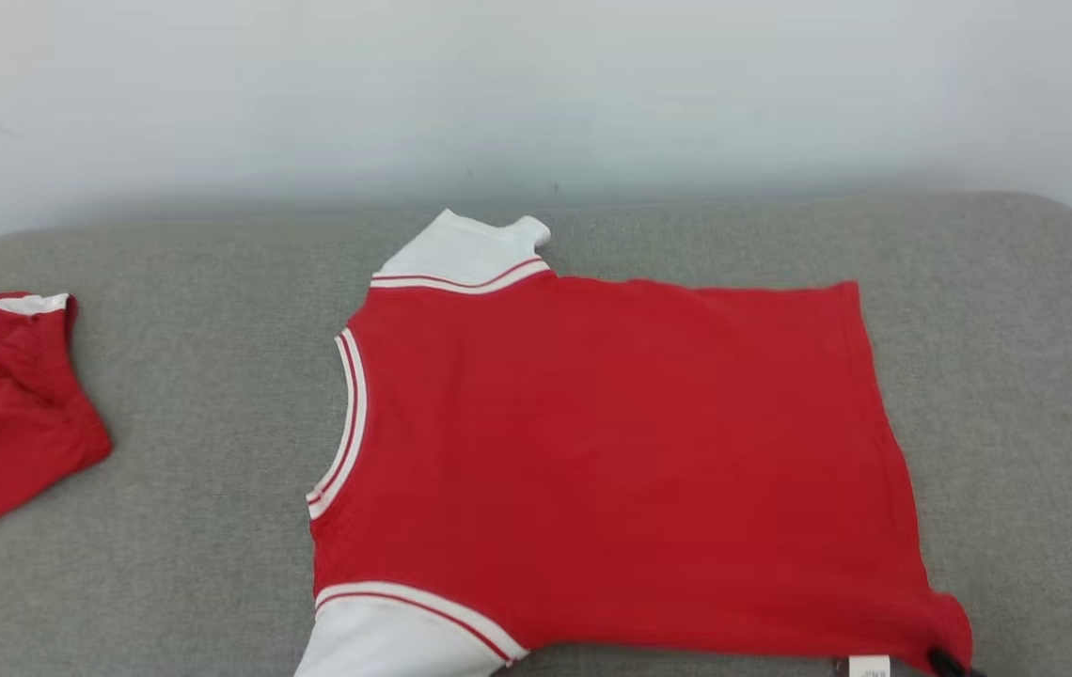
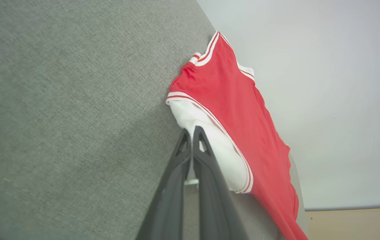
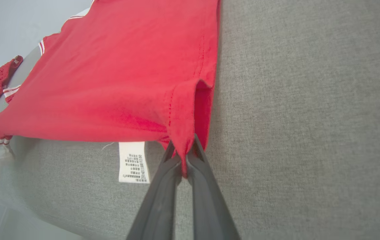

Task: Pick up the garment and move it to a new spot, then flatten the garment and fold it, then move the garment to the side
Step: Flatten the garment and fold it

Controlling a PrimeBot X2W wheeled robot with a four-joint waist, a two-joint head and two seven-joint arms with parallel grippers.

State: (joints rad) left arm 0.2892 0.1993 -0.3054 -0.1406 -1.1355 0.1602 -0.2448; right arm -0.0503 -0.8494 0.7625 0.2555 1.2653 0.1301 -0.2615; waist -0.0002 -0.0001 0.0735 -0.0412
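The garment (image 1: pixel 611 451), a red shirt with white sleeves, lies spread flat across the middle of the head view on a grey cushion (image 1: pixel 169 527). Its collar is toward the left of the frame and its hem toward the right. In the right wrist view we see the right gripper (image 3: pixel 184 151) closed on the hem corner at centre frame, red cloth pinched between its fingers. A white label (image 3: pixel 133 162) sits just to its left. In the left wrist view the left gripper (image 2: pixel 190 133) is closed too, its tips on the white sleeve (image 2: pixel 226 156), with a sliver of white between the fingers. Another red piece of clothing (image 1: pixel 0 395) lies at the head view's left edge, well apart.
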